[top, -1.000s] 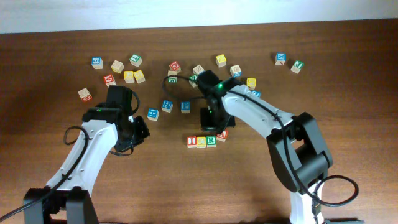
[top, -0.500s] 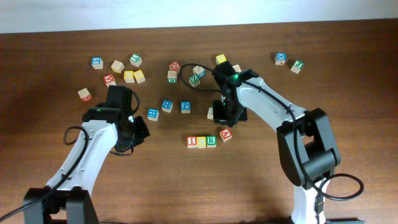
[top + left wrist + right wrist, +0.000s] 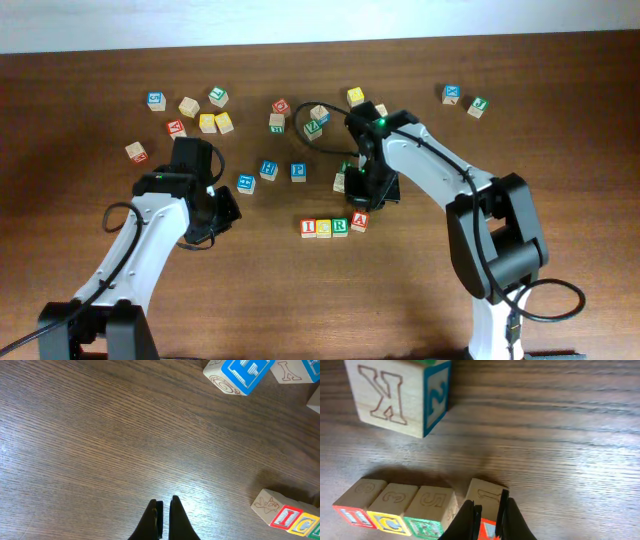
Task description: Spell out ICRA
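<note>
Four task cubes sit in one row on the table (image 3: 300,300): 1 red I cube (image 3: 308,228), 1 yellow C cube (image 3: 323,228), 1 green R cube (image 3: 340,226), 1 red A cube (image 3: 359,221). Taking the R cube as ref: the C cube touches its left side, the I cube touches the C cube beyond that, and the A cube is just right of it, skewed a bit and slightly out of line. Approx. 19 loose cubes (image 3: 207,123) lie scattered beyond the R cube, a couple half hidden under the right arm (image 3: 430,175). One of them, a K cube (image 3: 395,397) w/ a blue 2 on its side, is near the R cube. All cubes: pale wood, square-edged, some faces colour-printed, others plain w/ engraved figures. Table: dark brown, fine grain. 2 grippers, both w/ black tapered fingers. The right gripper (image 3: 488,499) hangs at the A cube, fingers nearly together, gap narrower than the cube, not pinching it. The left gripper (image 3: 164,500) is well left of the R cube, fingers pressed together.
</note>
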### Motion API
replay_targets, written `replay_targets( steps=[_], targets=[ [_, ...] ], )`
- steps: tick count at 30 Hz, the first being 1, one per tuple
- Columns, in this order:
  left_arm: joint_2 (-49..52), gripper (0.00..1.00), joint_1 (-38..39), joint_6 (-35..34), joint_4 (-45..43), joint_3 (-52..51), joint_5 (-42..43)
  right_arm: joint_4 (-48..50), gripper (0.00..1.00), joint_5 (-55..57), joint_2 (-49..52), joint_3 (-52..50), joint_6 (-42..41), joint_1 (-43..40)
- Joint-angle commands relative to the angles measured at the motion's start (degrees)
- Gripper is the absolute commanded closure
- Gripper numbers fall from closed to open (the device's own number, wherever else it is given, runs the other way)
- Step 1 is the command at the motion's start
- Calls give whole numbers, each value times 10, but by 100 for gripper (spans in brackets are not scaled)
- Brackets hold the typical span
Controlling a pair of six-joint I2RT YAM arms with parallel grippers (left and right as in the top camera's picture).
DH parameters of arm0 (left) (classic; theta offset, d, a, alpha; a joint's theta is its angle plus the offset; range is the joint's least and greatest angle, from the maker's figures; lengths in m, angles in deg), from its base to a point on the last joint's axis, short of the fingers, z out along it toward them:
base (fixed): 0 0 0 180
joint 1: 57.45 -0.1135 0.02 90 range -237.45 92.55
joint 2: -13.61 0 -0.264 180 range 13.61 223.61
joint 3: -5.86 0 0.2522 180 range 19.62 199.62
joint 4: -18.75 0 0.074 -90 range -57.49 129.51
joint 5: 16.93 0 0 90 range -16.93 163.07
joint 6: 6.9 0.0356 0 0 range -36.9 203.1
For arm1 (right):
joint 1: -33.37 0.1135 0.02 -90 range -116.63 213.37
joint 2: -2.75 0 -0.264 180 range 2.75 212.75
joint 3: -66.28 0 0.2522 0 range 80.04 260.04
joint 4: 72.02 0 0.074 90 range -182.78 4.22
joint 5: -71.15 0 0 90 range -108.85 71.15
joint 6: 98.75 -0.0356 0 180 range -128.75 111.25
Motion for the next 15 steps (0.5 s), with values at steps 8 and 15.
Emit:
replay_targets(
  steps=[8, 15],
  targets=[
    [3, 100, 1, 9, -1, -5, -2, -10, 93, -22, 1, 11, -2, 12],
    [3, 100, 1, 9, -1, -5, -2, 0, 92, -18, 1, 11, -2, 25]
  ],
)
